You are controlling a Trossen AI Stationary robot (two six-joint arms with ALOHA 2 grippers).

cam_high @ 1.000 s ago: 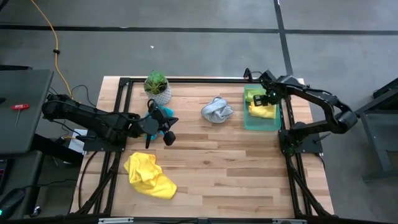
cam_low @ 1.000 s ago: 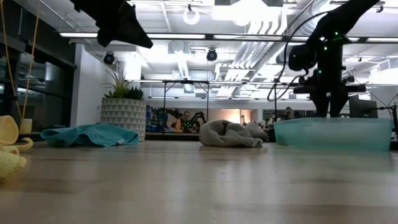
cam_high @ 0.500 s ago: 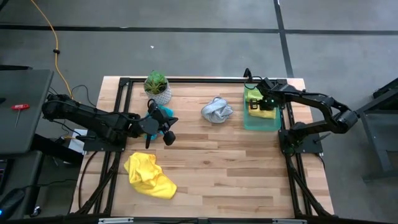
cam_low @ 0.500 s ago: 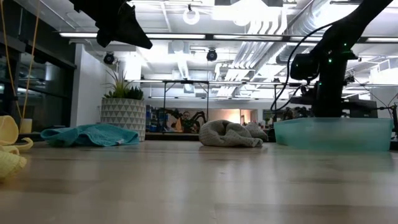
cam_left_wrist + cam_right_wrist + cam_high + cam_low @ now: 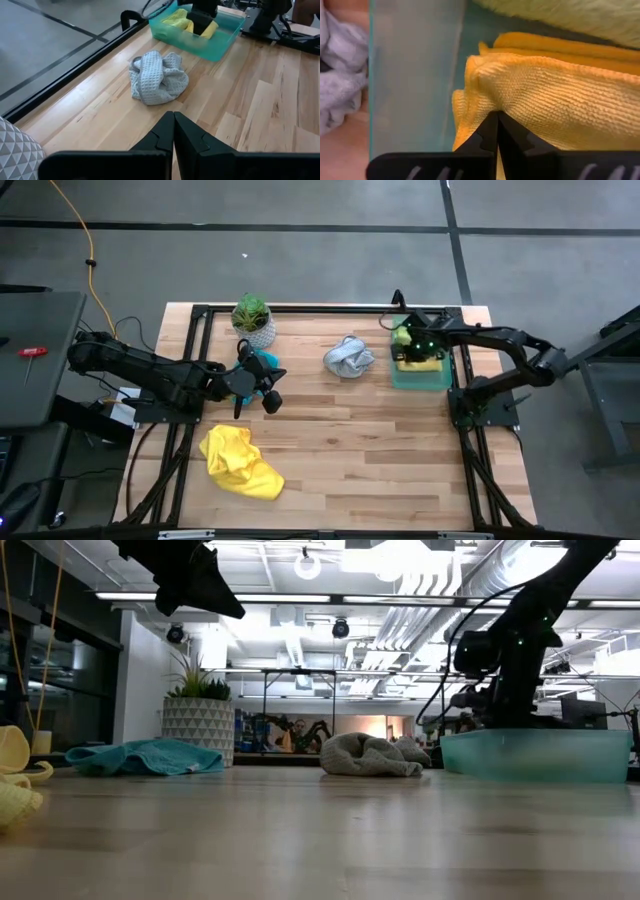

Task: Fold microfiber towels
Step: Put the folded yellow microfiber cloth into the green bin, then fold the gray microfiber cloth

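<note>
Your right pincer pinched shut on yellow towel inside tray, far-right tabletop corner; lime towel there too. Left pincer closed, empty, hovering left. Unfolded: grey towel far-centre, teal towel near plant, second yellow towel near-left.

Looks like a robotics lab or industrial workshop. Bare grey concrete floor crossed by dark lines around a wooden bench in a black metal frame. Open ceiling with exposed white ducts and strip lights. More tables and robot arms far behind. Yellow cable trailing past the bench's left edge.
</note>
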